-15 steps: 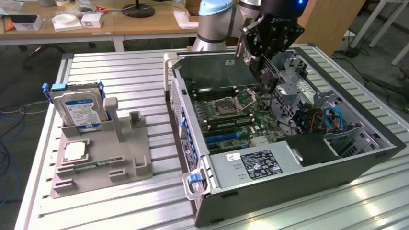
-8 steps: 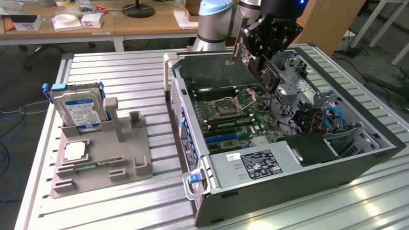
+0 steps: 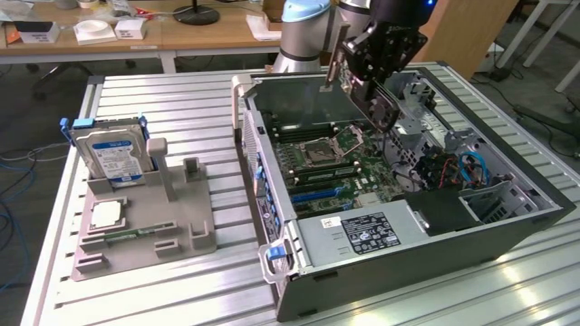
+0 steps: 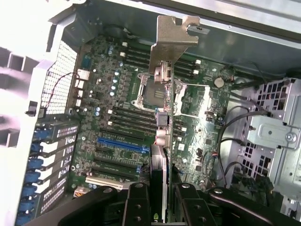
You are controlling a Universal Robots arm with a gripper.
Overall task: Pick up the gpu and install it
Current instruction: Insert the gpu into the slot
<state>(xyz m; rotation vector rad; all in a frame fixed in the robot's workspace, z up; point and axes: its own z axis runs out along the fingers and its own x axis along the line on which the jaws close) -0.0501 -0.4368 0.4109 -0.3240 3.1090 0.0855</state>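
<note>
Pincer [image 4: 160,200] sits right up close, clenched on the gpu [image 4: 162,127], holding it edge-on with the metal bracket at the far end; card hangs above the motherboard [image 4: 113,113] inside the open case [image 3: 507,224], not seated in any slot; cpu socket [image 4: 153,89] lies under it, and the blue slot [image 4: 120,143] is off to one side; drive cage [image 4: 275,132] and loose black cables [image 4: 230,136] crowd the other side; power supply [image 3: 363,234] fills the case's near corner in the exterior view; hard drive [image 3: 111,153] stands upright in the grey holder [image 3: 172,231] on the worktop [image 3: 181,102], well apart from the case.
</note>
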